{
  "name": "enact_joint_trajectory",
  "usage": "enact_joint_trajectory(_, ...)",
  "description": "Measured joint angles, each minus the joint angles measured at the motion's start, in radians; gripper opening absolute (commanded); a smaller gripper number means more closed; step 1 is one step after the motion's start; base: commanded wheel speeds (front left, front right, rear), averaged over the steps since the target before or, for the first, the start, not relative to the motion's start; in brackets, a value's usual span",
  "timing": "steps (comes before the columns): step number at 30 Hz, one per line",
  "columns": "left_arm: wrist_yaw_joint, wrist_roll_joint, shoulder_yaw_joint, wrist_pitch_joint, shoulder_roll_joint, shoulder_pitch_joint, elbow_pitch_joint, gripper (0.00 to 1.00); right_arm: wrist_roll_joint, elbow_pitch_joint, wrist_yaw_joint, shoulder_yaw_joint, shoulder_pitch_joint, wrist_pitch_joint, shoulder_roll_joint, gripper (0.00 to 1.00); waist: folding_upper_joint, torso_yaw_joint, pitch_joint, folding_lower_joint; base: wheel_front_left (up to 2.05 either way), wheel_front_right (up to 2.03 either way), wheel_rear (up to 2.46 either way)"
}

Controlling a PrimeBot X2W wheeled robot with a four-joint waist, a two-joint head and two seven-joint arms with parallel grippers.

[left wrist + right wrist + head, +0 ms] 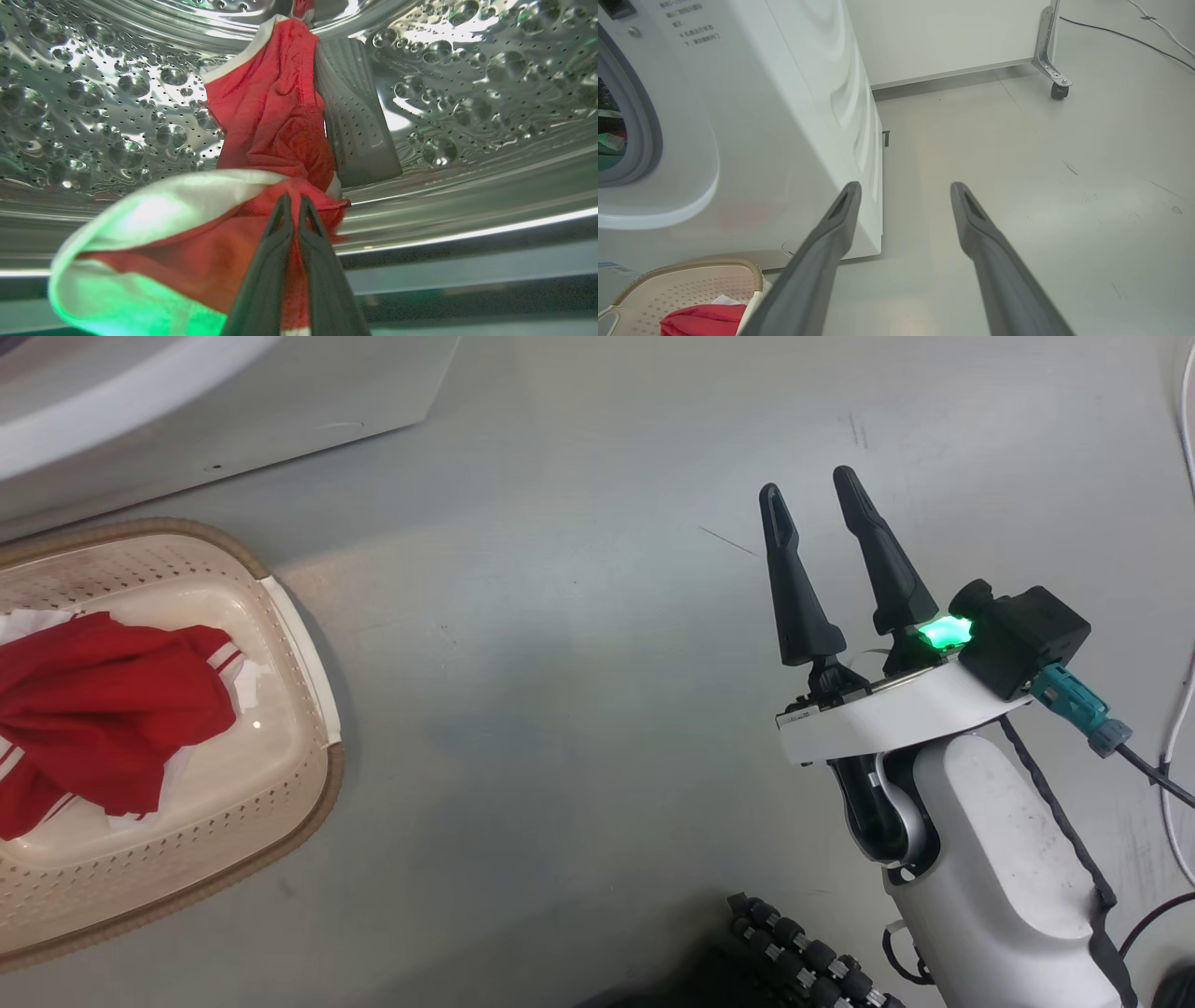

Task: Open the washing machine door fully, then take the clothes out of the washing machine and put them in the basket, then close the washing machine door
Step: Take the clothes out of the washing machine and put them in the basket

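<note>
Clothes point(103, 709) in basket point(313, 681), seemingly just before washing machine point(784, 116); garment point(271, 116) in drum point(93, 116).

Red white-trimmed garment point(275, 121) in the steel drum point(93, 116); red clothes point(103, 709) in the cream basket point(329, 775)

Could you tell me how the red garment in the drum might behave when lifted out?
Probably floppy: the red garment creases softly where the left tool pinches it. Likely light: thin cloth. Its trailing end may drag along the drum.

washing machine point(784, 93) left, open floor point(1041, 163) right
</note>
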State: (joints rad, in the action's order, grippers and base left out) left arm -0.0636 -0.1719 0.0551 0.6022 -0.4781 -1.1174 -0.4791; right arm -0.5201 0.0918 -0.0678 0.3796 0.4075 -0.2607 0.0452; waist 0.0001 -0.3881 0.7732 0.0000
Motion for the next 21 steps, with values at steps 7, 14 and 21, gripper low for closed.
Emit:
enact_joint_trajectory(7,-0.002,-0.049,-0.040,-0.099,0.057,0.002,0.009,0.00,0.002,0.012,0.000,-0.005,0.005,0.000,0.000,1.00,0.0000,0.005,-0.016,0.0000,0.00,0.00,0.00)
enact_joint_trajectory(14,-0.012,-0.095,-0.066,-0.236,0.141,0.075,0.037,0.00,0.031,0.020,0.000,-0.022,0.005,0.000,0.000,1.00,0.0000,0.025,-0.047,-0.0001,0.00,0.00,0.00)
enact_joint_trajectory(21,-0.012,-0.103,-0.062,-0.369,0.196,0.148,0.079,0.00,0.068,0.034,0.000,-0.036,0.001,0.000,0.001,1.00,0.0000,0.053,-0.079,0.0000,0.00,0.00,0.00)
